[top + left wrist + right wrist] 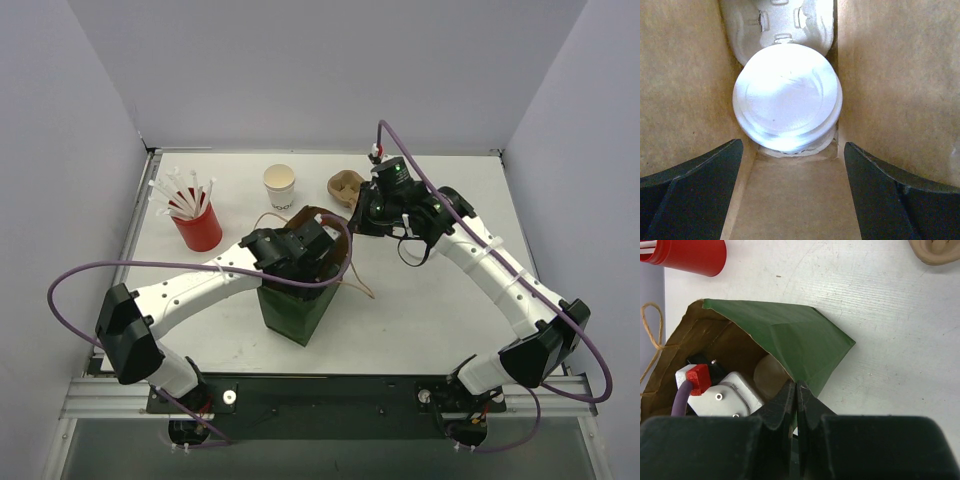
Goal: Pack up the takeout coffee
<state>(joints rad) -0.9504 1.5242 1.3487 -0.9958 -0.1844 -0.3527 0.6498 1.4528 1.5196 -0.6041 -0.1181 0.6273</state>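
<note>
You had a lidded cup in the bag under your wide-open left claw, right claw pinching the bag's rim.

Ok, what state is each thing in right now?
green paper bag: upright, mouth open
lidded white cup: standing inside the bag
left hand: open, empty, down inside the bag
right hand: shut on the bag's rim
white paper cup: upright on table, uncovered
red cup: upright, full of straws
brown pulp carrier: on table, empty
</note>
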